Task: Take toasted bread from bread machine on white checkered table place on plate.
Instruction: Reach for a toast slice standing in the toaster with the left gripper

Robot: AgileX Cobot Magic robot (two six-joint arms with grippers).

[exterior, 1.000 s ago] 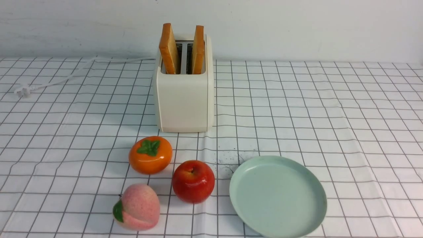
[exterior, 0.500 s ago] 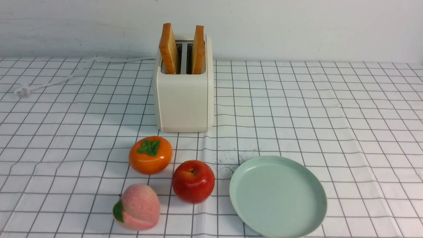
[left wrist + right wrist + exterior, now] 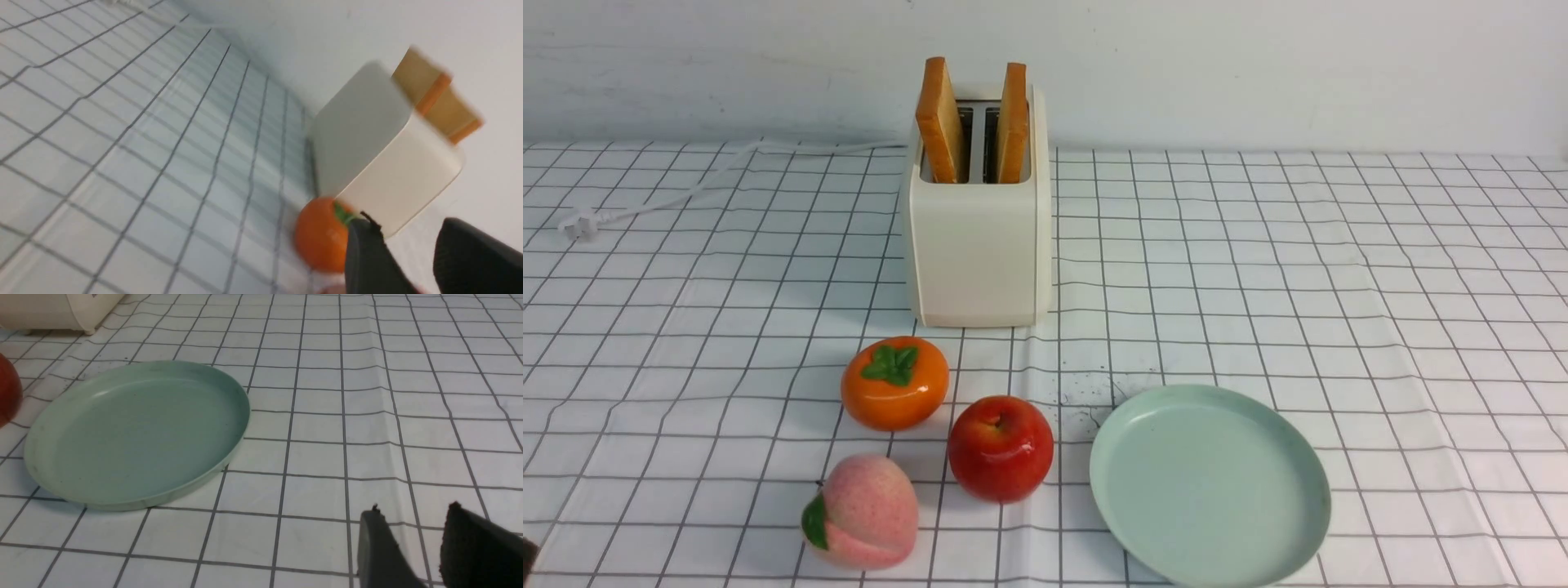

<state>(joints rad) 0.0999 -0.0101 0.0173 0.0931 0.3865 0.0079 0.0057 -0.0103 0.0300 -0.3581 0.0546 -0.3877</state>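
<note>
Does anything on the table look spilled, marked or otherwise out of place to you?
Mostly no, but small dark specks and smudges mark the checkered cloth between the toaster and plate, odd against its regular grid. I can't tell whether they're crumbs or stains.

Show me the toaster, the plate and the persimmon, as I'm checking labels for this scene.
toaster (image 3: 976, 253): front view, on its cream end wall
plate (image 3: 1213, 490): front view, on its bare middle
persimmon (image 3: 894, 400): front view, on its orange skin below the leaves
</note>
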